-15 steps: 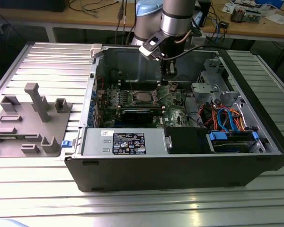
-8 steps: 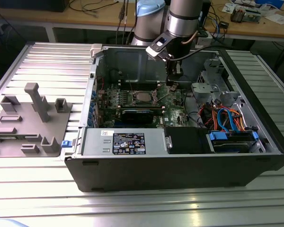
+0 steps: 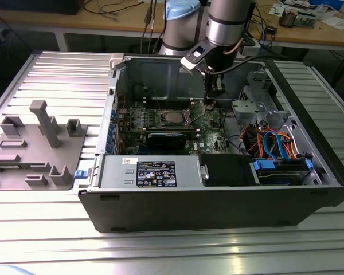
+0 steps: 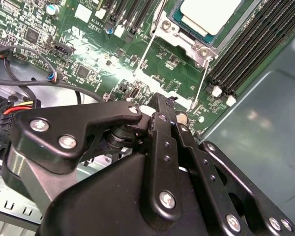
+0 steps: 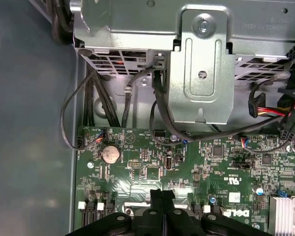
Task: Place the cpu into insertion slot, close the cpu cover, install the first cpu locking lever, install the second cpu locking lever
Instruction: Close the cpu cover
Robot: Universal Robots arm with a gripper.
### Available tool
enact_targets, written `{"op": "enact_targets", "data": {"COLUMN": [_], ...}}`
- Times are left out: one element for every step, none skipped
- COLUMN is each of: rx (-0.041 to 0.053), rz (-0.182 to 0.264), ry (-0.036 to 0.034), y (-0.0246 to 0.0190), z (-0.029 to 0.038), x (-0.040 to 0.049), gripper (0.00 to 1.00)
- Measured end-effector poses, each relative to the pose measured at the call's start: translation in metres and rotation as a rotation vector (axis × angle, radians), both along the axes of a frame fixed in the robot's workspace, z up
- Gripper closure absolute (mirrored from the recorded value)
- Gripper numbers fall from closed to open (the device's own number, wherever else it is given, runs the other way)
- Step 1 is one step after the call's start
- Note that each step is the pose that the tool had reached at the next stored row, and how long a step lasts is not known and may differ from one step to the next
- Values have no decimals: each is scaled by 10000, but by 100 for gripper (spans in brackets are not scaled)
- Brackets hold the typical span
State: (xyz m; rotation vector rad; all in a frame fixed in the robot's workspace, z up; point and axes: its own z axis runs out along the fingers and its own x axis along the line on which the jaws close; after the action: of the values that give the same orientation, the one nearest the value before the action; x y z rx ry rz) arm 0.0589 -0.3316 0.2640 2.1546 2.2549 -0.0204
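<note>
The cpu (image 4: 209, 12), its top silvery grey, lies in the insertion slot (image 3: 162, 119) on the green board inside the open computer case. The silver cpu cover (image 4: 187, 39) appears to lie flat around the chip's edges. Two thin wire locking levers (image 4: 146, 51) (image 4: 201, 83) run from the socket towards my gripper. My gripper (image 4: 162, 101) is shut with nothing between its fingers (image 5: 156, 196). It hangs low over the board beside the socket, on the exterior view's right, its tip close to the lever ends. In the exterior view the gripper (image 3: 208, 103) is just right of the cpu (image 3: 173, 117).
A metal drive bracket (image 5: 201, 64) and black cables (image 5: 88, 108) stand beyond the gripper. Black memory slots (image 4: 246, 54) flank the socket. A coin battery (image 5: 110, 154) sits on the board. The case wall (image 3: 112, 114) and a grey fixture (image 3: 40, 143) are at the exterior view's left.
</note>
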Motion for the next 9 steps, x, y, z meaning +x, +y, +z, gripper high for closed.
{"op": "enact_targets", "data": {"rx": [0,1,2,1,0,0,0,1,2], "rz": [0,-1,2,11,24,31,37,40,43], "ry": [0,0,0,0,1,1,0,0,0], "y": [0,0,2,3,4,4,5,6,6], "z": [-5,-10,-14,-16,-18,-20,-23,-26,-38], "x": [9,20,27,35,45,53,65,71,80], "gripper": [89,89,89,89,89,89,89,89,89]}}
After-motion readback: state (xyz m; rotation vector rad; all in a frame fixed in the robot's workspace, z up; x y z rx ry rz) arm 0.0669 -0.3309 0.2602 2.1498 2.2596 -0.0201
